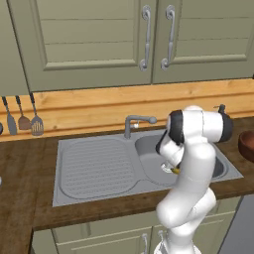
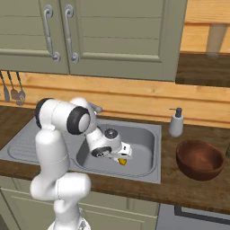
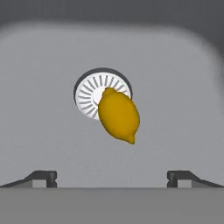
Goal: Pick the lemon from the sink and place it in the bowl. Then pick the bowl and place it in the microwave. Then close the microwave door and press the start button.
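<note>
Over steel sink | oval yellow lemon | round ribbed drain

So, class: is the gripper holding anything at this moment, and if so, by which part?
Nothing is held. The gripper is open above the lemon, which lies on the sink floor partly over the drain.
</note>
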